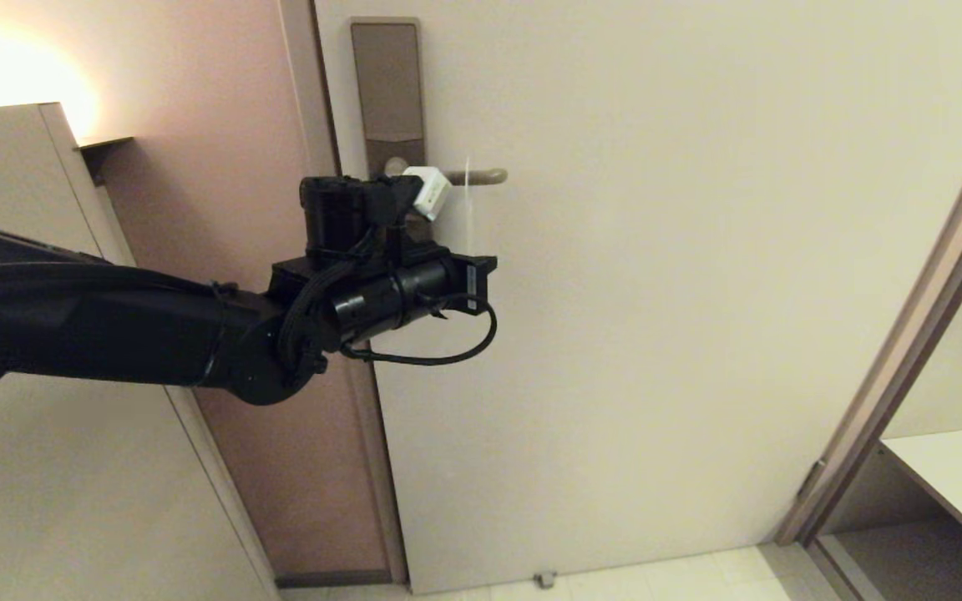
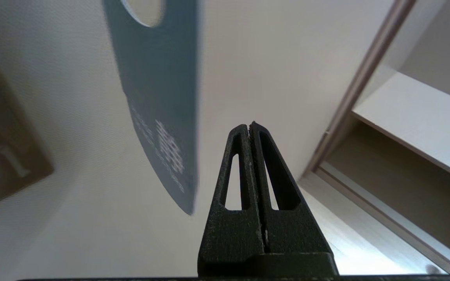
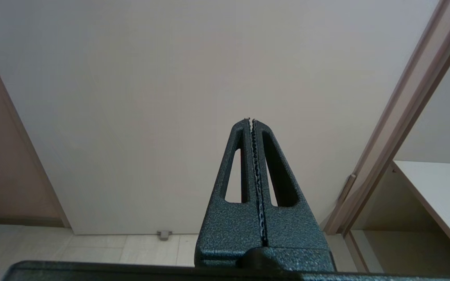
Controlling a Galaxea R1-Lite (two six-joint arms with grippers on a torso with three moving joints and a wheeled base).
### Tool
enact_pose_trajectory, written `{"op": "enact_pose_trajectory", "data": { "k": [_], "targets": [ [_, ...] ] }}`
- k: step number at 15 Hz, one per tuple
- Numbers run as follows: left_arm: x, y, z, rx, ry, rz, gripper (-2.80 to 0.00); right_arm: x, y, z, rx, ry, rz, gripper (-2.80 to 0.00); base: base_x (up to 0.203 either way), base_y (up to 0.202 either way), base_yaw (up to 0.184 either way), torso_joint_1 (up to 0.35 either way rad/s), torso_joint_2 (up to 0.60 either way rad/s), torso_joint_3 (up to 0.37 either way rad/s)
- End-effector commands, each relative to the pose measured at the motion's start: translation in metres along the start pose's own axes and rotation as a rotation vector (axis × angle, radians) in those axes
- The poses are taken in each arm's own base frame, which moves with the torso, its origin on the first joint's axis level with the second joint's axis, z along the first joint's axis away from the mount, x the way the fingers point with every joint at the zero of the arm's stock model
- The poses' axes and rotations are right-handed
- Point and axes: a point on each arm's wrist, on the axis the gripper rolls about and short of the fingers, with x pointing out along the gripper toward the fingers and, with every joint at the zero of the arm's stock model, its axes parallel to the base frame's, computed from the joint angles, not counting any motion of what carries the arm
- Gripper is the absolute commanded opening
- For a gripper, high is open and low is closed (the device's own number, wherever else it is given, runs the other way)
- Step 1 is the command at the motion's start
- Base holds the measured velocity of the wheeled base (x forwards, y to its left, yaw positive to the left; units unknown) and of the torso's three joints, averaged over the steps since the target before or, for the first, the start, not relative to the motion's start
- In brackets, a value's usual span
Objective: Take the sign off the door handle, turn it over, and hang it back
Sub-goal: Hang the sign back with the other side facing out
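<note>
Black fingers of the left gripper (image 2: 251,127) are pressed tight together and hold nothing. Just beside them hangs the sign (image 2: 158,101), teal side showing, its hole over the door handle (image 1: 481,176). Plenty of bare door (image 1: 698,292) lies past the sign's edge. Low down, the right gripper (image 3: 251,121) waits, squeezed tight and holding nothing too.
</note>
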Motion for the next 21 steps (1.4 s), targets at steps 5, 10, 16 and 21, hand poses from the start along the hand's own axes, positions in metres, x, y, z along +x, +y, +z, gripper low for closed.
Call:
{"op": "enact_pose_trajectory", "data": {
  "k": [5,10,16,21],
  "targets": [
    [0.0,0.002,0.0,0.0,-0.007,0.003,-2.8,0.0,0.0,0.0,0.0,0.0,0.0,-2.8,0.0,0.0,0.0,0.0,0.0,0.0],
    [0.001,0.003,-0.001,-0.002,-0.002,0.004,-2.8,0.0,0.0,0.0,0.0,0.0,0.0,-2.8,0.0,0.0,0.0,0.0,0.0,0.0],
    [0.003,-0.009,0.004,-0.004,-0.015,-0.033,-2.8,0.0,0.0,0.0,0.0,0.0,0.001,-2.8,0.0,0.0,0.0,0.0,0.0,0.0],
    [-0.002,-0.034,0.009,0.002,-0.019,-0.091,-2.8,0.0,0.0,0.0,0.0,0.0,0.0,-2.8,0.0,0.0,0.0,0.0,0.0,0.0]
  ]
}}
